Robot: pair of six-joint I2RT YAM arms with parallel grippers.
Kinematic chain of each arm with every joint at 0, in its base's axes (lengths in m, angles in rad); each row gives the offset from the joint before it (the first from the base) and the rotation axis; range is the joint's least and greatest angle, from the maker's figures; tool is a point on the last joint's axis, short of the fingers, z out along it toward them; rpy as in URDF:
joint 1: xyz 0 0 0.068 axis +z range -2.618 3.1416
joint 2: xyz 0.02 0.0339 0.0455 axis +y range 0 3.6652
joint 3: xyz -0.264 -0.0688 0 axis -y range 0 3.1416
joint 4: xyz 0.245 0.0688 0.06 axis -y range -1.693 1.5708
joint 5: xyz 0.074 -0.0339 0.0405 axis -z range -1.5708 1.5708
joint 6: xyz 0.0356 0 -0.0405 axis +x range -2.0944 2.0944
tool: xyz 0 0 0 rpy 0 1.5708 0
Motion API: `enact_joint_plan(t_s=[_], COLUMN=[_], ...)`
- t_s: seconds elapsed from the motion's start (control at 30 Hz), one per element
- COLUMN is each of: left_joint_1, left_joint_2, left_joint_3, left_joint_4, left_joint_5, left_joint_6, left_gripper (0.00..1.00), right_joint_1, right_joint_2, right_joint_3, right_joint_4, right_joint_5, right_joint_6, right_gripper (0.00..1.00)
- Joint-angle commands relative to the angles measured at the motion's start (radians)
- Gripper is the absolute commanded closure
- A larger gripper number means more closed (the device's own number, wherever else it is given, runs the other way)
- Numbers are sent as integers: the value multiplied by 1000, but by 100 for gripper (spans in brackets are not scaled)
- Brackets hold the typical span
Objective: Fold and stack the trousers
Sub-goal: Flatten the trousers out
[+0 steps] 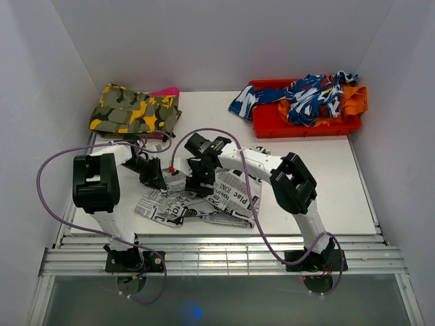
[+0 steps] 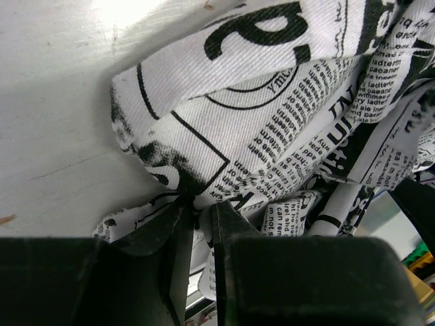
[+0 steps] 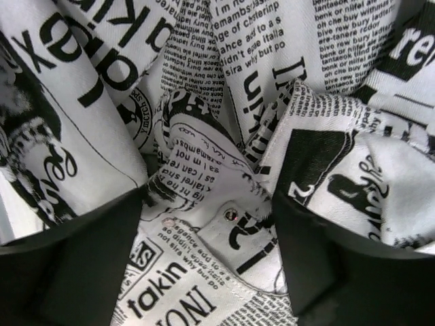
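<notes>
The trousers (image 1: 204,200), white with black newspaper print, lie crumpled on the near middle of the white board. My left gripper (image 1: 155,175) is at their far left edge. In the left wrist view it (image 2: 202,217) is shut on a fold of the trousers (image 2: 272,102), with only a narrow gap between the jaws. My right gripper (image 1: 200,182) is down on the middle of the heap. In the right wrist view it (image 3: 207,224) stands open, fingers wide apart, with a riveted band of the trousers (image 3: 224,68) lying between them.
A folded yellow-green camouflage garment (image 1: 134,110) lies at the far left over something pink (image 1: 166,91). A red bin (image 1: 272,125) at the far right holds a blue-and-white garment (image 1: 306,95) and an orange one (image 1: 350,102). White walls stand on three sides.
</notes>
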Motion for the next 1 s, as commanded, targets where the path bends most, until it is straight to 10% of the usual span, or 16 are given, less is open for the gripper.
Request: enact_joint_plan(t_s=[0.0, 0.1, 0.33, 0.43, 0.6, 0.97], left_joint_1=[11, 11, 20, 33, 71, 177], left_joint_2=[37, 45, 55, 69, 85, 115], left_joint_3=[13, 27, 25, 22, 41, 120], left_joint_4=[9, 9, 2, 2, -8, -35], left_joint_5=[-43, -41, -44, -44, -92, -184], left_joint_6=[16, 11, 17, 20, 36, 82], left_gripper=[73, 72, 74, 77, 100, 100], right_joint_1=[-7, 1, -2, -10, -94, -554], right_joint_2=[-31, -13, 39, 7, -186, -813], right_joint_3=[24, 47, 84, 74, 21, -450], right_joint_4=[-1, -5, -19, -21, -18, -15], right_joint_5=[-30, -43, -24, -4, 11, 81], right_joint_6=[-13, -5, -19, -8, 38, 39], right_gripper=[15, 12, 54, 92, 92, 92])
